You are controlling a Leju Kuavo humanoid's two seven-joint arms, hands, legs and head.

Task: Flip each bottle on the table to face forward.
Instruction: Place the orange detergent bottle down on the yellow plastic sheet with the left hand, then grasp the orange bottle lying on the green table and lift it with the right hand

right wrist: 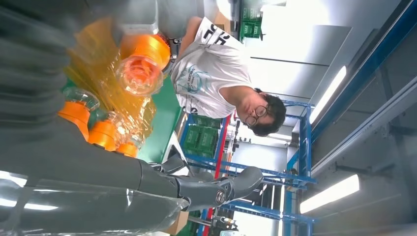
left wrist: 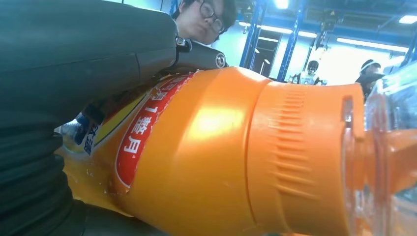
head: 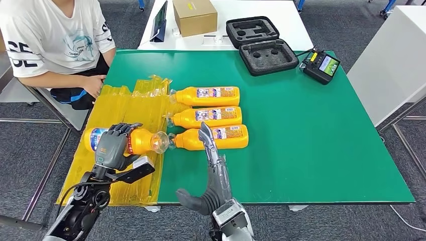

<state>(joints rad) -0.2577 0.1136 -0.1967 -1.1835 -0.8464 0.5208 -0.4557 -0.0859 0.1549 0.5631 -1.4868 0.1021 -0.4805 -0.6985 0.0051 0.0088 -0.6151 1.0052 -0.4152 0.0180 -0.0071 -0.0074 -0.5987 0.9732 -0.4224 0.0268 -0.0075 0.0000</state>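
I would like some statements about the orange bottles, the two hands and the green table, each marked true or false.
1. The left hand grips an orange plastic bottle over the yellow plastic wrap. True.
2. Five bottles lie in a row on the green table mat. False: three lie side by side, and a fourth is in the left hand.
3. The right hand rests on the nearest bottle of the row. True.
4. The black foam-lined case is closed. False: it lies open.
5. The cardboard box stands on the green mat. False: it stands on the white table behind.

Bright, even overhead lighting; ceiling strip lights (right wrist: 328, 193) glare (wrist views blurred close-up).
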